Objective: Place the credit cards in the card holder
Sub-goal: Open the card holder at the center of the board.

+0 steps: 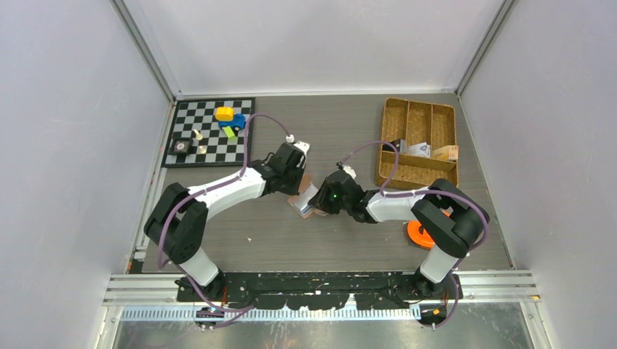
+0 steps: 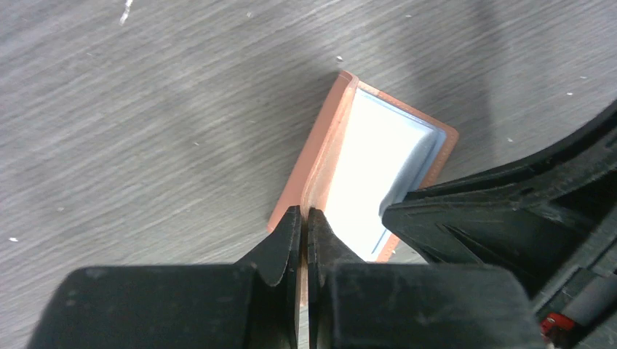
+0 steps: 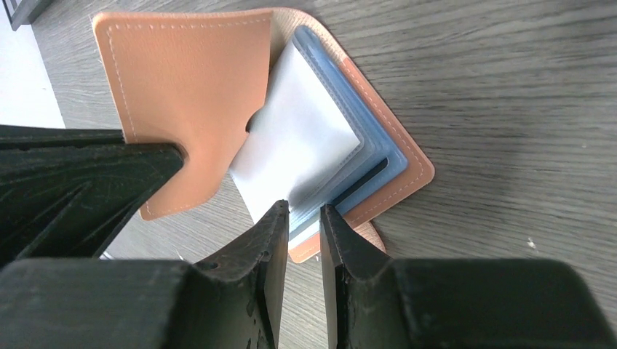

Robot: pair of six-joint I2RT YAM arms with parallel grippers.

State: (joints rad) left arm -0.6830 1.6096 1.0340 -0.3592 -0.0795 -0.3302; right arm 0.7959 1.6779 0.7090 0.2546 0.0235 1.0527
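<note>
The salmon-pink card holder (image 1: 302, 201) lies open on the table between both grippers. My left gripper (image 2: 305, 218) is shut on its raised flap (image 3: 182, 87) and holds it up. A pale white credit card (image 3: 295, 138) sits partly in the blue inner sleeves (image 3: 378, 156), with its near corner sticking out. It also shows in the left wrist view (image 2: 371, 156). My right gripper (image 3: 303, 212) is at the card's near corner, its jaws a narrow gap apart with only the sleeve edges between the tips. More cards (image 1: 413, 149) lie in the wicker tray.
The wicker tray (image 1: 418, 116) stands at the back right with a small tan box (image 1: 445, 153) in it. A chessboard (image 1: 211, 134) with small toys lies at the back left. An orange round object (image 1: 418, 234) sits under my right arm.
</note>
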